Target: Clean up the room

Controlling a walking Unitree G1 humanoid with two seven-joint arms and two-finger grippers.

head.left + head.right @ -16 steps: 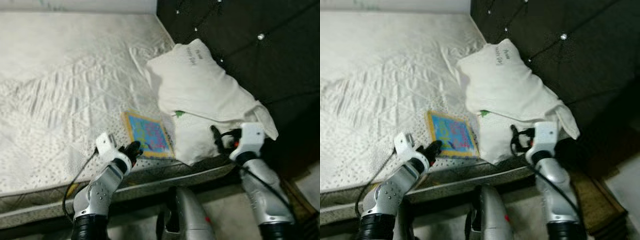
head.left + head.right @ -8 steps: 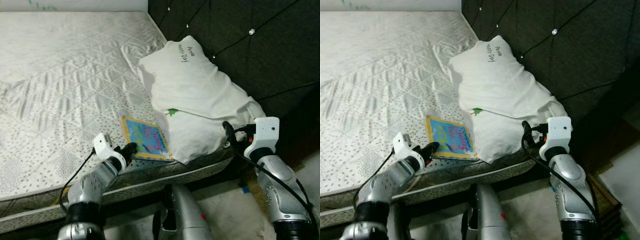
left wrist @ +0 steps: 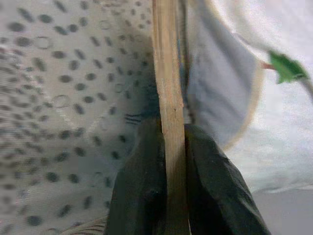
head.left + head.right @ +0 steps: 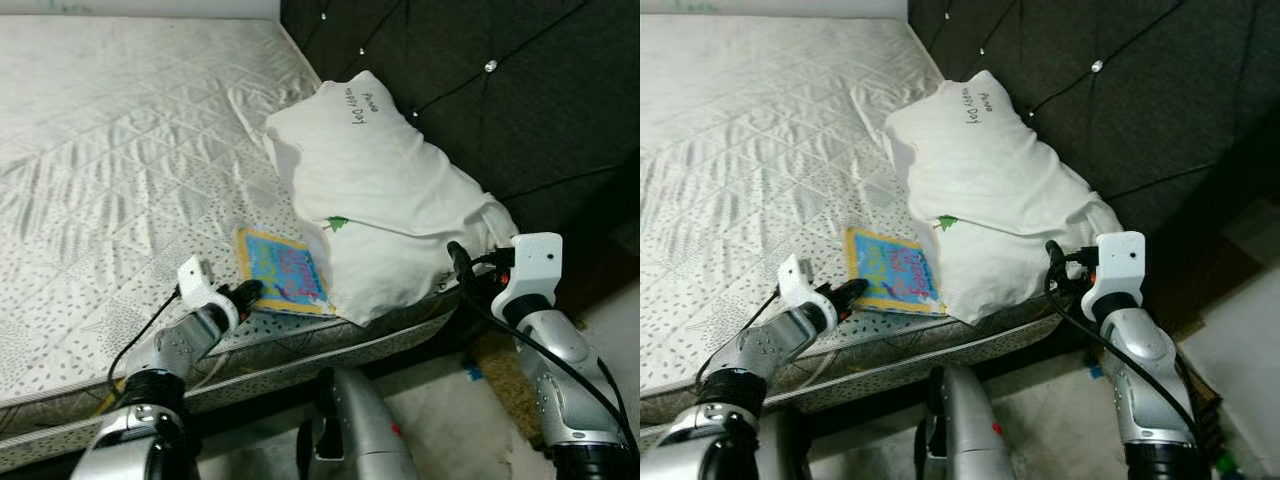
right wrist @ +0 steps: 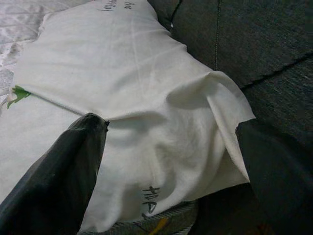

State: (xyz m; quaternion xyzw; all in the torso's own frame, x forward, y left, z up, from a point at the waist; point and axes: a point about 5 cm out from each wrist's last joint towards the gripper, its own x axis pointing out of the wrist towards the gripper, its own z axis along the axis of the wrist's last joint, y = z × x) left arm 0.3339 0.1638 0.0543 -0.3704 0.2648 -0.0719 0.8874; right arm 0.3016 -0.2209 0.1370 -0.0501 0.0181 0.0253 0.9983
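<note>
I have the left gripper [image 3: 168, 161] jaws clamped on the near edge of the picture board [image 4: 282, 270], held tilted at the bed's [image 4: 110, 180] front edge beside the pillow [image 4: 385, 200], while the right gripper [image 5: 171, 161] jaws stand apart.

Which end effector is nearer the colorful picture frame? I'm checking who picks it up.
Left. The left end effector grips the colorful picture frame by its edge; the right end effector is open beside the white pillow.
</note>
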